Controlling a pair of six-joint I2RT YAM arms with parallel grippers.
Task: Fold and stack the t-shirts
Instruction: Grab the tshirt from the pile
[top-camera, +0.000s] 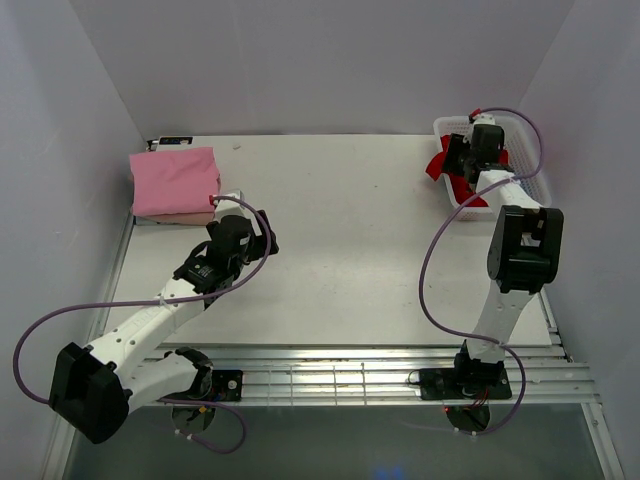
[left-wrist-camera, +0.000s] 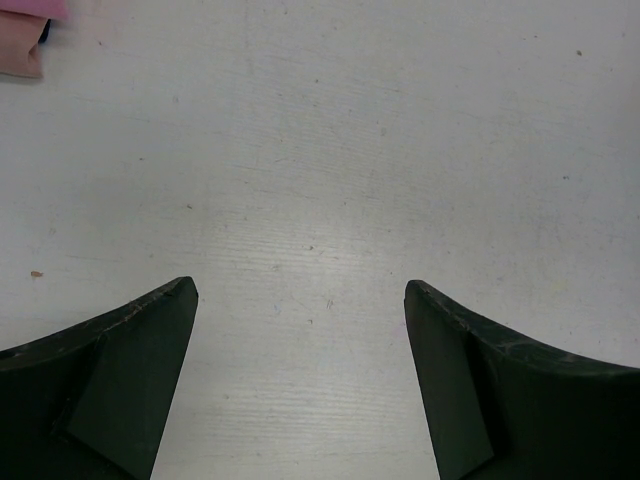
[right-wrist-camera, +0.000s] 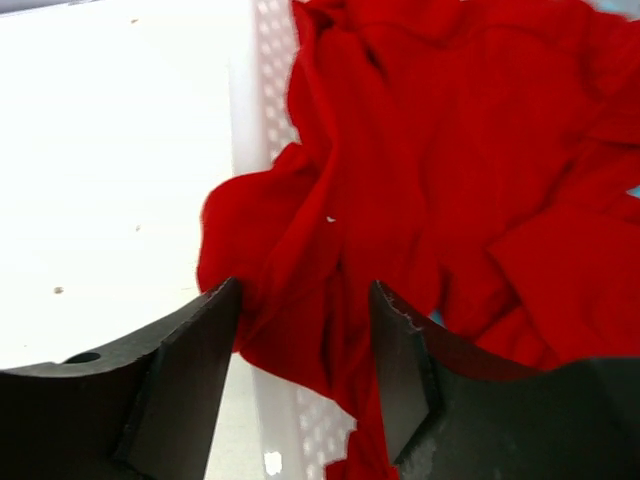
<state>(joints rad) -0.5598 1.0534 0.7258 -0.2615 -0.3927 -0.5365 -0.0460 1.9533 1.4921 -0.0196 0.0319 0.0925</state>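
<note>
The red shirt lies crumpled in the basket at the far right corner of the tabletop. It is bunched, so no collar or hem can be told and it has no clean long axis. In the top view the bulk of the red runs roughly from the far left to the near right along the basket's left side. One lobe spills over the left rim and hangs toward the tabletop.

The right tool reaches down into that lobe. In the right wrist view the right tool has its fingers apart, one on each side of a hanging fold of the red shirt. The cloth fills the gap between them and does not look pinched. The basket's perforated wall shows just left of the fold.

The pink shirt lies folded flat at the far left corner, its long axis running left to right with a slight tilt. It rests on the beige shirt, whose edge shows along its near side.

The left tool hangs over bare tabletop near the stack, pointing away from the arm's base. In its own view the left tool has its fingers wide apart and holds nothing. Corners of the pink shirt and beige shirt show at the top left.
</note>
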